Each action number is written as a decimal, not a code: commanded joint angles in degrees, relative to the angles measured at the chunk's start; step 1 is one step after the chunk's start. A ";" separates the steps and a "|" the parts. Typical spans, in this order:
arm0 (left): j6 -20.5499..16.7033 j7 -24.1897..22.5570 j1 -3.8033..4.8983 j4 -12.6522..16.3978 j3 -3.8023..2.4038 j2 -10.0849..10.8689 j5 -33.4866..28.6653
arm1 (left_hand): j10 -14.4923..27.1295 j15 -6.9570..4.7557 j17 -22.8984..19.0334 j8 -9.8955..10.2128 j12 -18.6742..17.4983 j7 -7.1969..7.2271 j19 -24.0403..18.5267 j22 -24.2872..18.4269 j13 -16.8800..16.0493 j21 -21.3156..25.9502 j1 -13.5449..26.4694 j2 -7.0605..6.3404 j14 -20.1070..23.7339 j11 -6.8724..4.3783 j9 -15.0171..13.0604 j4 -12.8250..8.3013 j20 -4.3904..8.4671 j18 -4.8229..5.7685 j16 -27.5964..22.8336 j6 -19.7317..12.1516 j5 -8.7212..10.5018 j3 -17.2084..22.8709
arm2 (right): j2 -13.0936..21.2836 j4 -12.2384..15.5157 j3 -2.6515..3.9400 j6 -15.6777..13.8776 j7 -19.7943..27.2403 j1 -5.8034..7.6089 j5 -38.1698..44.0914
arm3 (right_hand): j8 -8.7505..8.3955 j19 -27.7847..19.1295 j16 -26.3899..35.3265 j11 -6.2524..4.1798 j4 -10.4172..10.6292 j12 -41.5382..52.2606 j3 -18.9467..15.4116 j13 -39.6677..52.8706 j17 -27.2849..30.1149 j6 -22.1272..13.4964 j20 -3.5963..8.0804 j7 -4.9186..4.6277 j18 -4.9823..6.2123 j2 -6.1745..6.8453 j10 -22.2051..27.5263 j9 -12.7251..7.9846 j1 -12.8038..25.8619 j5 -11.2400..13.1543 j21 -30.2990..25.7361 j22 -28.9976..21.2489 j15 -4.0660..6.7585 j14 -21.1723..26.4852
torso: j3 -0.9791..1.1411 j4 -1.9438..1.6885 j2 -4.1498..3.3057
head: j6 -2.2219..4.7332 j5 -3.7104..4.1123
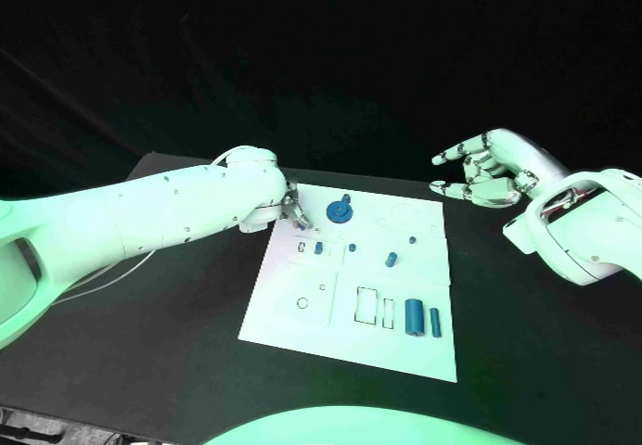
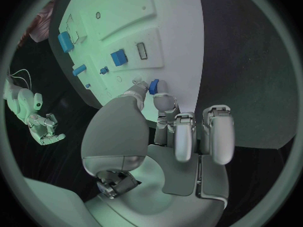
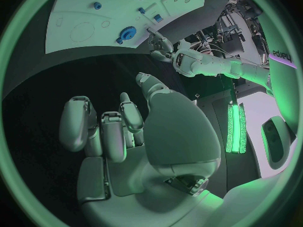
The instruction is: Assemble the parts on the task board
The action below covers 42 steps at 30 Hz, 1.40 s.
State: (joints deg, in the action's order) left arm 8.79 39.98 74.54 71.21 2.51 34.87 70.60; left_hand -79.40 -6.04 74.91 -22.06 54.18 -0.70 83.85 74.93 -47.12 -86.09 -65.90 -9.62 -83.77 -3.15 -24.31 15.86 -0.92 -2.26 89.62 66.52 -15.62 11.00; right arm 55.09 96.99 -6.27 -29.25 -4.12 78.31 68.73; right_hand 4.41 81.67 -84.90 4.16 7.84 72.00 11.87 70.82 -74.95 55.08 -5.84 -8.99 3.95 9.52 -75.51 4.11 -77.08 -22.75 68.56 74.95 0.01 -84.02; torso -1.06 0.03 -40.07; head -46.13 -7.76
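Between left hand [image 2: 165, 117] fingertips, blue part [image 2: 153, 86]

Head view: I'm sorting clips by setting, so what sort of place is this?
Probably a robotics lab bench: a black table carries a white task board with small blue parts, and a black curtain hangs behind.

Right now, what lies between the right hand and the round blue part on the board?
In the head view, only bare white task board with faint outlines, then black table, lies between the right hand and the round blue part.
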 commanded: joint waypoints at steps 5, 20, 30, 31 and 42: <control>0.07 2.45 0.04 0.22 -0.08 0.04 0.13 | -0.04 0.16 15.09 -0.30 0.40 0.01 2.82 10.98 -0.11 -0.29 -0.36 0.43 -6.23 0.03 0.10 0.08 0.17 0.95 0.38 0.50 0.01 -0.34 | -0.05 0.01 0.01 0.31 0.04 0.00 0.30 | 0.06 -0.27 0.30 -0.16 0.41 -0.16 -0.08 0.04 -7.61 0.29 -0.03 -0.02 0.21 0.41 -0.06 -0.08 0.35 -0.39 -0.04 8.60 0.24 -3.99 | 0.01 0.03 -0.01 | 0.03 -0.08; 0.08 2.45 0.05 0.17 -0.10 0.10 0.02 | -0.09 0.17 15.09 -0.42 0.49 -0.09 2.86 11.03 -0.18 -0.32 -0.06 0.60 -6.23 0.10 0.31 0.67 0.17 0.97 0.38 0.51 0.12 -2.14 | -0.12 -0.05 0.01 0.31 0.05 0.00 0.30 | 0.06 -0.27 0.30 -0.16 0.41 -0.16 -0.08 0.04 -7.61 0.29 -0.03 -0.02 0.21 0.41 -0.06 -0.08 0.35 -0.39 -0.04 8.60 0.24 -3.99 | -0.01 0.01 -0.02 | -0.01 0.01; -0.44 2.42 0.05 0.22 -0.10 0.13 -0.31 | -0.17 0.20 15.09 -0.52 0.65 -0.10 2.93 11.13 -0.34 -0.39 0.35 0.88 -6.23 0.12 0.44 0.76 0.16 1.00 0.38 0.56 0.15 -3.31 | -0.17 -0.09 0.01 0.32 0.06 0.00 0.30 | 0.06 -0.27 0.30 -0.16 0.41 -0.16 -0.08 0.04 -7.61 0.29 -0.03 -0.02 0.21 0.41 -0.06 -0.08 0.35 -0.39 -0.04 8.60 0.24 -3.99 | -0.02 0.01 -0.01 | 0.02 -0.01; -0.47 2.42 0.05 0.22 -0.10 0.14 -0.32 | -0.17 0.20 15.09 -0.53 0.65 -0.10 2.93 11.13 -0.34 -0.39 0.39 0.98 -6.23 0.11 0.46 0.75 0.16 1.00 0.38 0.57 0.14 -3.47 | -0.17 -0.09 0.01 0.32 0.06 0.00 0.30 | 0.06 -0.27 0.30 -0.16 0.41 -0.16 -0.08 0.04 -7.61 0.29 -0.03 -0.02 0.21 0.41 -0.06 -0.08 0.35 -0.39 -0.04 8.60 0.24 -3.99 | -0.01 0.00 -0.01 | 0.03 0.01; -0.72 2.42 0.06 0.54 -0.16 0.39 -0.36 | -0.18 0.19 15.09 -0.60 0.68 -0.10 2.90 11.09 -0.36 -0.35 0.63 1.14 -6.23 0.12 0.56 0.74 0.14 0.98 0.38 0.53 0.13 -4.47 | -0.18 -0.20 0.01 0.28 0.02 0.00 0.30 | 0.06 -0.27 0.30 -0.16 0.41 -0.16 -0.08 0.04 -7.61 0.29 -0.03 -0.02 0.21 0.41 -0.06 -0.08 0.35 -0.39 -0.04 8.60 0.24 -3.99 | 0.01 0.02 0.01 | 0.00 -0.02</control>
State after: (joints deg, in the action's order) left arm 8.47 39.98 74.55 71.53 2.41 35.26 70.54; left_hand -79.40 -6.04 74.90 -22.29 54.60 -0.91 83.85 74.91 -47.43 -86.08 -65.50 -8.83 -83.77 -3.15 -23.79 16.59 -0.92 -2.25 89.62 66.73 -15.62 6.75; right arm 54.95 96.83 -6.27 -29.24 -4.13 78.31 68.73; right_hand 4.41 81.67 -84.90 4.16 7.84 72.00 11.87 70.82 -74.92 55.08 -5.84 -8.99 3.95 9.52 -75.50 4.11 -77.08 -22.75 68.56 74.92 0.01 -84.02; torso -1.06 0.04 -40.08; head -46.11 -7.74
